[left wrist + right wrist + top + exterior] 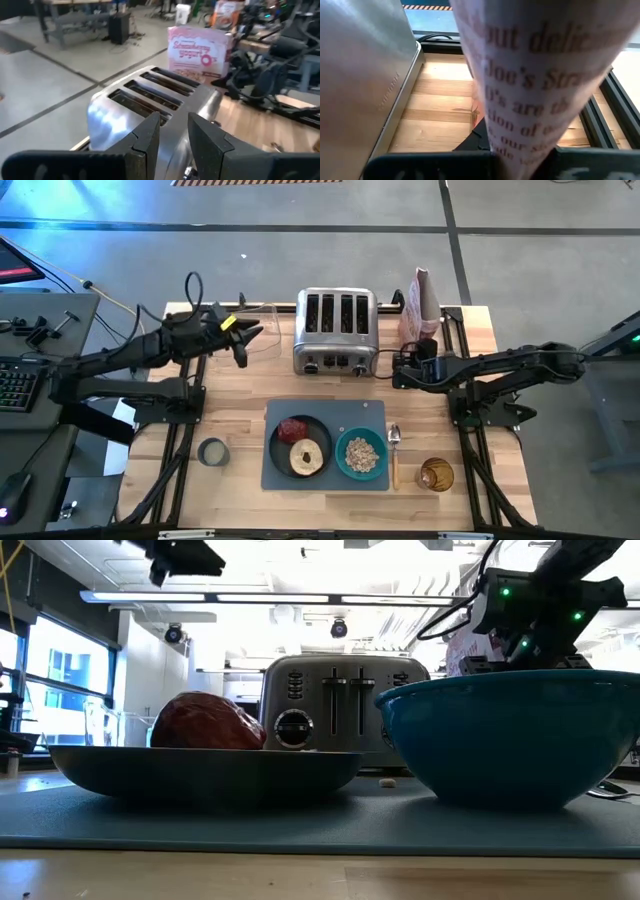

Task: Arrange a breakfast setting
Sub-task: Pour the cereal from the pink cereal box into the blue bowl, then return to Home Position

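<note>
Nearest me on the counter (230, 415) lies the grey mat (275, 473), carrying the dark plate (277, 450) with a dark-red lump (292, 429) and a tan ring (307, 457), and the teal bowl (361, 454) of beige cereal (361, 453). A wooden-handled spoon (394, 457) rests just beside the mat. All of this sits well in front of both grippers. Farther back, the right gripper (413, 358) is clamped on the lower part of the pink-and-white cereal bag (421, 305), close beside the chrome toaster (336, 332). On the toaster's other side the left gripper (243, 340) hangs raised above the counter, fingers (147, 136) slightly apart, holding nothing.
</note>
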Robot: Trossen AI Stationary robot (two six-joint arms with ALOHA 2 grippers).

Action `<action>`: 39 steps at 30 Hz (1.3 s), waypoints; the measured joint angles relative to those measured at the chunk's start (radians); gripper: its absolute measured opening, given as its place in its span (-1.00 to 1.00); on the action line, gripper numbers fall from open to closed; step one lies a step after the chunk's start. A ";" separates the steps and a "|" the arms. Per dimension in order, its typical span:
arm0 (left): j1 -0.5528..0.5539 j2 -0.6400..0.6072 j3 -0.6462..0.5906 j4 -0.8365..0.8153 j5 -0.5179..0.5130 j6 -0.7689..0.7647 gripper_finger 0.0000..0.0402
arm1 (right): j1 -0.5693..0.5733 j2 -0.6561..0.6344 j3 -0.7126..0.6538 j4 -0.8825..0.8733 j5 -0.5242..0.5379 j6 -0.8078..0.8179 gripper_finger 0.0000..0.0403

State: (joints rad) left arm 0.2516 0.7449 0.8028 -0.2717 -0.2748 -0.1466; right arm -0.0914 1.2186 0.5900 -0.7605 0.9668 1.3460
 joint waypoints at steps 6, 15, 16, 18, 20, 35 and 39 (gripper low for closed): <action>0.000 -0.100 -0.168 0.110 0.088 0.026 -0.55 | 0.000 0.000 0.000 0.001 -0.018 0.000 -0.99; 0.001 -0.201 -0.336 0.129 0.147 -0.016 -0.55 | 0.000 0.001 0.000 0.002 -0.141 0.000 -0.67; 0.001 -0.211 -0.353 0.131 0.156 -0.025 -0.55 | 0.000 0.001 0.000 0.002 -0.149 0.000 -0.62; 0.001 -0.233 -0.387 0.149 0.172 -0.035 -0.55 | 0.000 0.001 0.000 0.001 -0.167 0.000 -0.53; 0.001 -0.255 -0.422 0.175 0.186 -0.045 -0.55 | 0.000 0.001 0.000 0.000 -0.187 0.000 -0.44; 0.001 -0.406 -0.597 0.229 0.219 -0.095 -0.55 | 0.000 -0.002 0.120 -0.224 -0.258 -0.001 -0.08; 0.001 -0.438 -0.646 0.262 0.220 -0.104 -0.55 | 0.000 -0.002 0.179 -0.314 -0.276 -0.001 -0.08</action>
State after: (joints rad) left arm 0.2523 0.3069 0.1565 -0.0097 -0.0547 -0.2508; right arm -0.0914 1.2171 0.7689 -1.0740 0.6911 1.3450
